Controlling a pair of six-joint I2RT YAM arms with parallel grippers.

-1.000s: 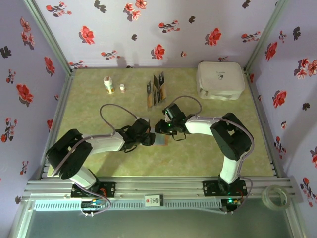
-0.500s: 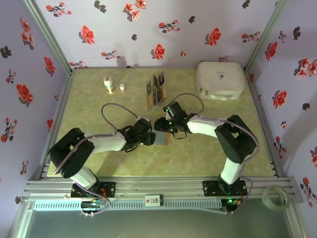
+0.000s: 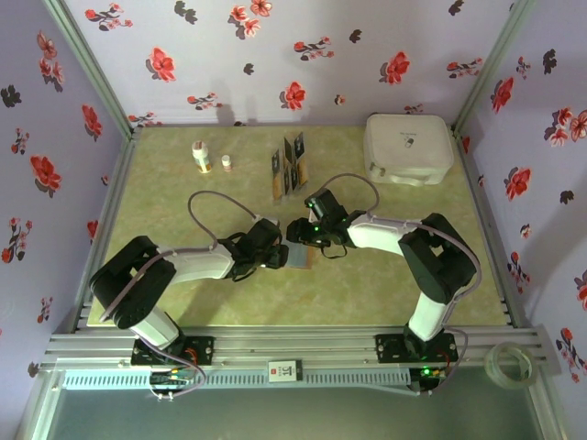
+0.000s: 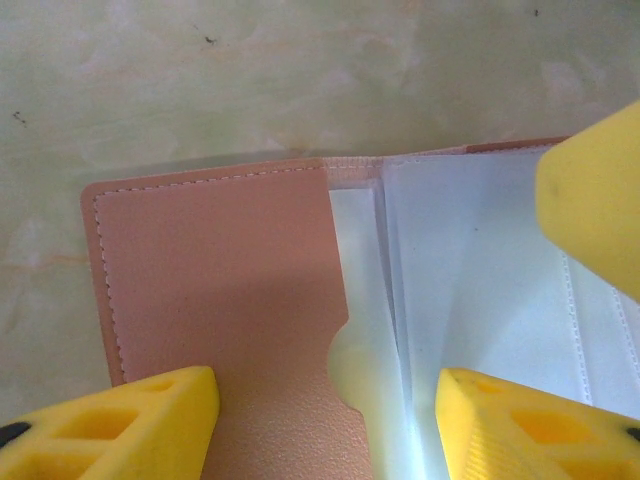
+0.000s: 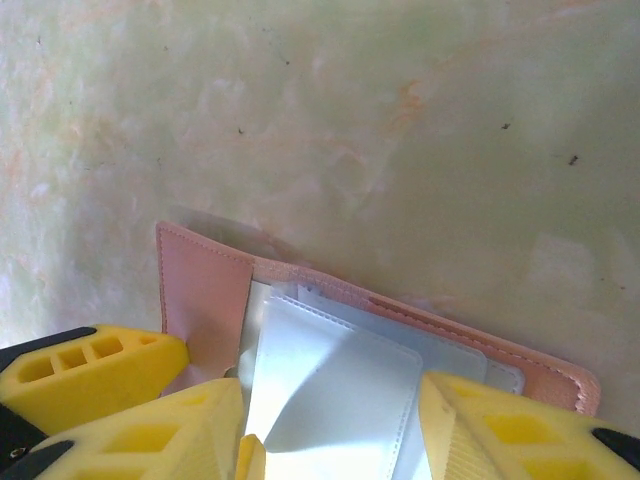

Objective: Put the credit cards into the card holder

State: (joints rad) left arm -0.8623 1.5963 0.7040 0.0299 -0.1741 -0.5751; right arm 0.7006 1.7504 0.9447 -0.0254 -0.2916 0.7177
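Beyond the near rail's right corner, a clear tape roll (image 3: 510,362) lies off the table (image 3: 413,284). From their bases both arms reach low toward the middle, elbows out and forearms angled inward until the wrists nearly meet.

There the card holder (image 3: 303,258) lies open and flat on the green surface, with its reddish-brown cover to one side and pale clear pockets to the other. The left gripper (image 3: 279,256) comes at it from the left, jaws well apart and clamping nothing. One yellow finger (image 4: 150,415) is over the leather panel, the other over the pockets. The right gripper (image 3: 296,236) comes in from the far right, jaws likewise spread. A clear pocket leaf lies loose between its fingers (image 5: 500,435), not pinched. The two tools crowd the holder from both sides.

Farther back, well apart from the holder, the credit cards (image 3: 292,163) stand in a slotted rack (image 3: 277,190). Left of it stand two small bottles (image 3: 201,157). At the far right sits a white case (image 3: 408,148).
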